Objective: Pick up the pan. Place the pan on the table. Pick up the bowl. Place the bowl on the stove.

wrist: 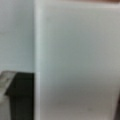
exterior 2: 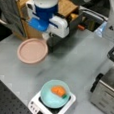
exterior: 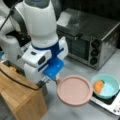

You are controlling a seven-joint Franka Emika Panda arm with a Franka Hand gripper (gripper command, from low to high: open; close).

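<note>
The dusty-pink pan [exterior: 74, 90] [exterior 2: 32, 50] is held up in my gripper above the grey table [exterior: 75, 68] [exterior 2: 79, 62] in both front views. Its short handle points at the arm. My gripper [exterior: 47, 80] [exterior 2: 49, 41] is right at that handle side of the pan. The teal bowl [exterior: 108, 86] [exterior 2: 49, 96], with an orange carrot-like piece inside, sits on the small white stove [exterior: 111, 104] [exterior 2: 35, 105]. The pan's rim looks close to the stove in a front view. The wrist view is filled by a pale blurred surface.
A large steel toaster oven [exterior: 92, 37] [exterior 2: 105, 95] stands behind the stove. A light wooden block [exterior: 20, 97] [exterior 2: 24, 10] rises right beside the arm and gripper. A dark perforated board [exterior 2: 8, 100] borders the table near the stove.
</note>
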